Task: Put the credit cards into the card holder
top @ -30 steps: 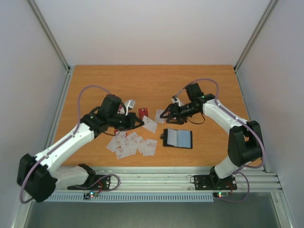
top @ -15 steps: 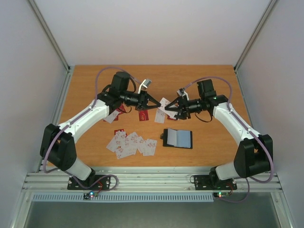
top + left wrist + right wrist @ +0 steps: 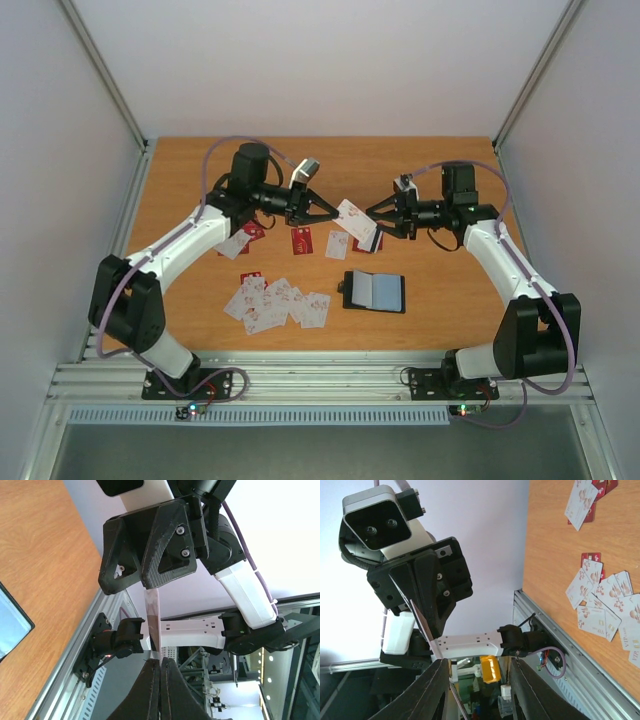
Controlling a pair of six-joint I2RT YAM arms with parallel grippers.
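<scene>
Seen from the right wrist, two white cards (image 3: 630, 642) at the picture's right edge, lying on the tabletop (image 3: 555, 540), carry red letters that look like "VIP". The red marks on the other cards there are too small to read. The overhead view shows light letters that look like "VIP" on the red card in the centre; the left wrist view shows no readable lettering.

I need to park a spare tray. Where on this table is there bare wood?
Bare: the strip along the far edge of the table, and the near right, between the card holder and the right edge. Crowded: the fanned credit cards at near left, loose cards beyond them, and the centre, where the left tool and right tool flank a raised card.
</scene>
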